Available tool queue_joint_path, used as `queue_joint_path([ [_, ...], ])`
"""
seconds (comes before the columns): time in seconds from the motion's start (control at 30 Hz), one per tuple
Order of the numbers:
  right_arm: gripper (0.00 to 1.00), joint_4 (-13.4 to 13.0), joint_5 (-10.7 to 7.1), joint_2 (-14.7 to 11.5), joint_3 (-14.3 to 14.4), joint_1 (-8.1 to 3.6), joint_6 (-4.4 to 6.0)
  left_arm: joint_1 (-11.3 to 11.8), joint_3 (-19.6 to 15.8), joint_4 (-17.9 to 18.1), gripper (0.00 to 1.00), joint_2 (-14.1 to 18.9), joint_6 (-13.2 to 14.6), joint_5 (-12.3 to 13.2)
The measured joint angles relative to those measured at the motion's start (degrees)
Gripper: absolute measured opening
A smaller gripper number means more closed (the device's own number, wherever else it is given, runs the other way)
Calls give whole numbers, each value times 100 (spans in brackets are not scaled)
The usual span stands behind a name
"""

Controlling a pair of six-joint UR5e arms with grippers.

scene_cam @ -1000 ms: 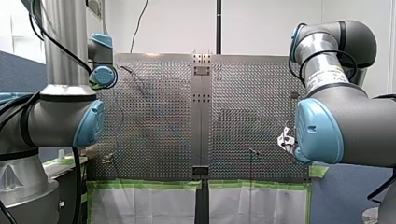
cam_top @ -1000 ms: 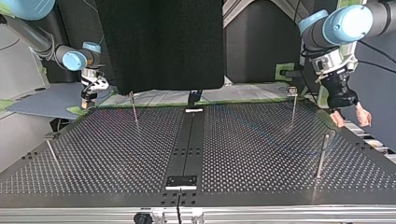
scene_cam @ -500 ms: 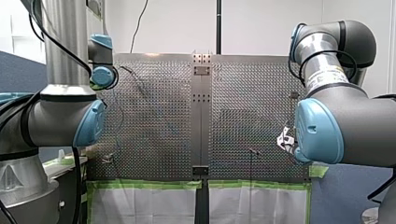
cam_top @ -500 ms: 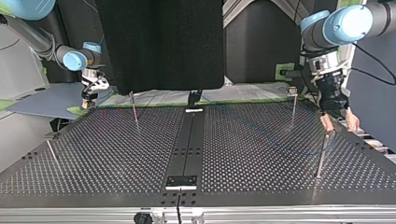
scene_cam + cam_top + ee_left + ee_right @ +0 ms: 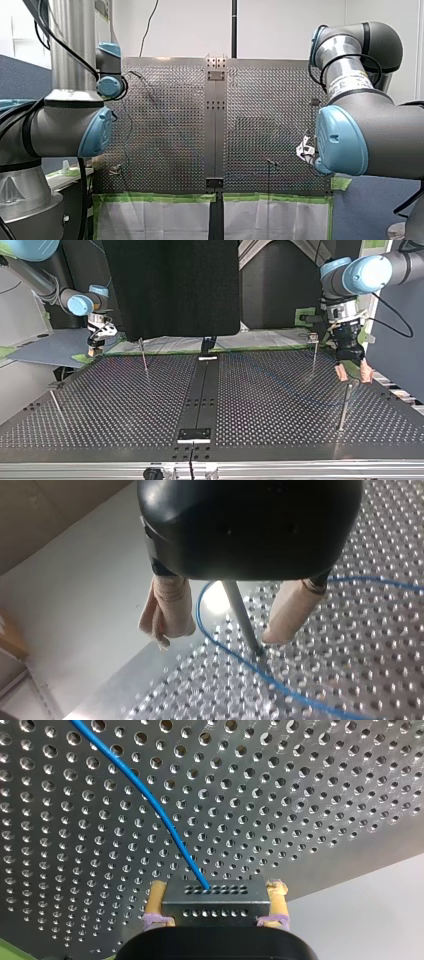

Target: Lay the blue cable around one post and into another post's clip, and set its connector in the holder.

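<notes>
**Limp, light cable: lead it by the connector, steer it low at the post**

Front view: the arms' elbows mask both tools. Only the perforated counter shows plainly, and the cable is too faint to follow.

Top view: my left tool hangs at the view's right with its beige pads spread apart, just above the top of a post. A second post, with a small clip-like head, stands near it, further back. The blue cable is a faint line lying on the counter, running from the middle toward the nearer post. My right tool sits at the far corner on the view's left.

Left wrist view: the post stands between the parted pads, which grip nothing. The cable curves round the post's foot, flat on the counter.

Right wrist view: my right tool is clamped on the connector, a small perforated metal block held between its fingers. The cable leaves the block's face and trails off over the counter.

The cable looks thin, light and floppy, so it will probably go where it is pulled and slacken when released. The rigid connector is likely the sound place to hold. The cable itself wants only a light pinch close to the post, since a hard tug could lift the loop off it.
</notes>
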Motion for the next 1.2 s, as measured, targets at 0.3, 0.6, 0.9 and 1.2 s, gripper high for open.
queue_joint_path([
  [0.3,0,-15,0,1,-3,5,0,39,174,345,100,-114,-135,-192],
  [0.6,0,-23,0,0,-3,6,1,29,422,373,100,-356,-157,-153],
  [0.9,0,-17,0,0,-1,6,1,54,716,366,100,-585,-186,-234],
  [1.2,0,-4,0,1,-4,14,0,34,1123,219,100,-757,-199,-262],
])
